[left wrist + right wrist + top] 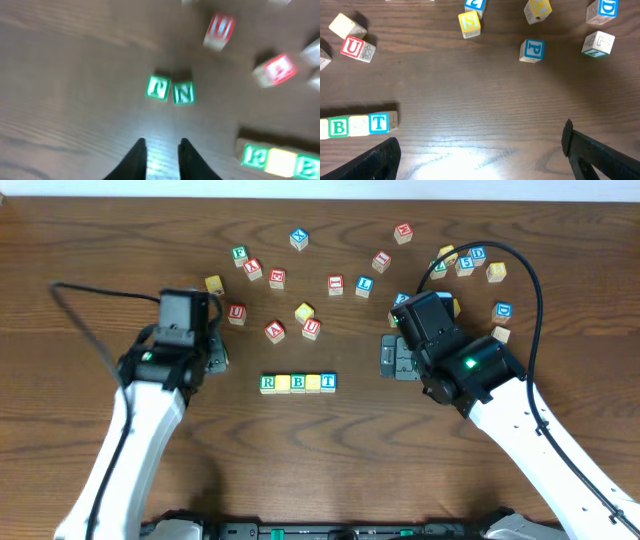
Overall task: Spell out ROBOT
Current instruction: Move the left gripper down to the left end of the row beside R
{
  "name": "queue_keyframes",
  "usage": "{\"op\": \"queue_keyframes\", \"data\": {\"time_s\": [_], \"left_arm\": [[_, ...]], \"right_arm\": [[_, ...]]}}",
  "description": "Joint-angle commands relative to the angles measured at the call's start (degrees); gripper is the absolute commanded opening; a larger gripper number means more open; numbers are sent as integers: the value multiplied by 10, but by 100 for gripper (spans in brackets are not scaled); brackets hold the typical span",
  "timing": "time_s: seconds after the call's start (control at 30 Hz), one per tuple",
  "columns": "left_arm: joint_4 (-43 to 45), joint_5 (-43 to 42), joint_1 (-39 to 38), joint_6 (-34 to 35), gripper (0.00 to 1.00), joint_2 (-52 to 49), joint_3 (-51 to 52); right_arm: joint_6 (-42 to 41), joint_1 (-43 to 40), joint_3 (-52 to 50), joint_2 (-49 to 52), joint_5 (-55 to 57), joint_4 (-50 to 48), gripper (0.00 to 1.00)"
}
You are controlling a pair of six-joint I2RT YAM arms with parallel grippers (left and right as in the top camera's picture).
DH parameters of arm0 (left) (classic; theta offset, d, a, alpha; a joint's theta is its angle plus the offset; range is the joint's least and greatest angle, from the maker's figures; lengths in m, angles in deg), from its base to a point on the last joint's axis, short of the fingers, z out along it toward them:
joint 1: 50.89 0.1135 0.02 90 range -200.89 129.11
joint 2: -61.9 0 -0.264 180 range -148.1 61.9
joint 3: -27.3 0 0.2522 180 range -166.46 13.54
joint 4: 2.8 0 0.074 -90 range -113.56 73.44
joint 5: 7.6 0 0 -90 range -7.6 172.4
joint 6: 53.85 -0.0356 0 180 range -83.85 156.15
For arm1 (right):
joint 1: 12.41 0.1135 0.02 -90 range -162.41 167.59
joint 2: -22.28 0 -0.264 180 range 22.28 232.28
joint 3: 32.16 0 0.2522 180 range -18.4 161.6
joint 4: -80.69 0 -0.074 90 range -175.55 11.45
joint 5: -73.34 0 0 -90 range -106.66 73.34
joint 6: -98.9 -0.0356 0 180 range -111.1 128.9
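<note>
Grn R [267, 383], blu T [328, 382] (wood-grain table [100, 240])

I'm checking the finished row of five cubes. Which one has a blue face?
The T cube, last on the right in the overhead view. The R and B are green, and the other two cubes are yellow.

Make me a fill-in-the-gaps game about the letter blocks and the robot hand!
1. The row of cubes holds ___ cubes.
2. It starts with the green R and ends with a blue ___.
3. The cube between the R and the green B has a ___ face.
4. The right gripper holds nothing, and its jaws are wide ___.
Missing words: five, T, yellow, open.
</note>
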Motion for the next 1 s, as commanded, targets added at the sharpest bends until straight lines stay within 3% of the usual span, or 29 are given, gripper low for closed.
{"op": "queue_keyframes", "data": {"time_s": [0.0, 0.1, 0.4, 0.97], "left_arm": [[-14, -39, 3, -10, 19, -70, 8], [-17, -67, 3, -10, 12, -117, 8], [-34, -152, 3, -28, 11, -145, 13], [8, -185, 3, -32, 8, -145, 103]], "right_arm": [[16, -3, 5, -9, 13, 2, 99], [17, -3, 5, -9, 15, 2, 99], [17, -3, 5, -9, 15, -2, 99], [17, -3, 5, -9, 15, -28, 99]]}}
